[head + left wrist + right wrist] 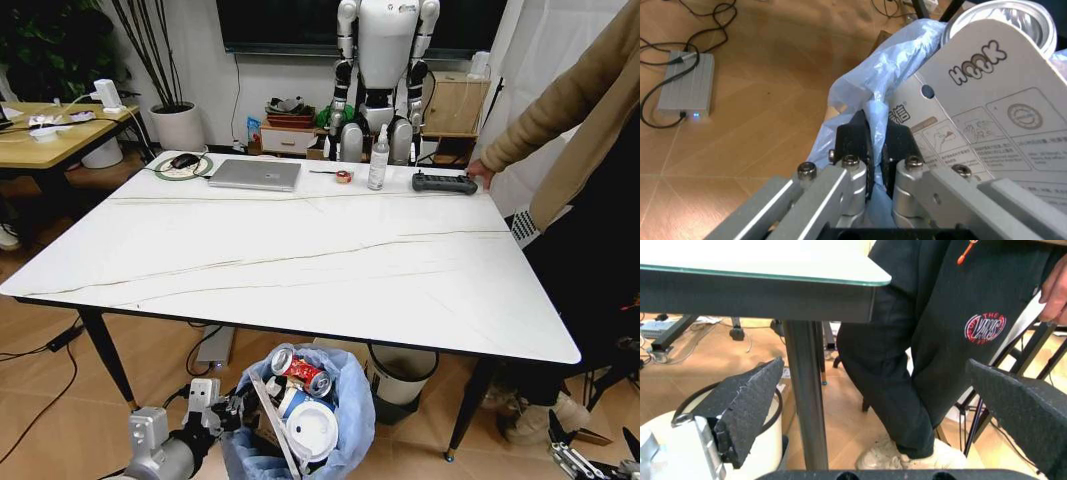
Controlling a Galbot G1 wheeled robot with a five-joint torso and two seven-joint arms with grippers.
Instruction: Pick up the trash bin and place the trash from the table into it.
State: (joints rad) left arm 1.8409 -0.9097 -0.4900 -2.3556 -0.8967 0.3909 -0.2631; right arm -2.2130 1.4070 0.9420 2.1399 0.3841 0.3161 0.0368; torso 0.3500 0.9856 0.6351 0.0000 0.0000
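The trash bin (340, 425), a crinkly light-blue bag, hangs low in front of the table's (300, 270) near edge. My left gripper (238, 408) is shut on its rim. In the left wrist view the black fingertips (857, 137) pinch the blue plastic (870, 75). Trash sits inside: a crushed red-silver can (300, 370), a white lid (312, 425) and printed cardboard (987, 110). My right gripper (590, 458) hangs open at the lower right, beside the table leg (805, 395), its pads (743, 407) wide apart.
A laptop (255, 174), tape roll (343, 176), bottle (378, 158) and black controller (445, 183) line the table's far edge. A person stands at the right, hand on the controller. A white-and-grey bin (400, 375) stands under the table. A power brick (683, 82) and cables lie on the floor.
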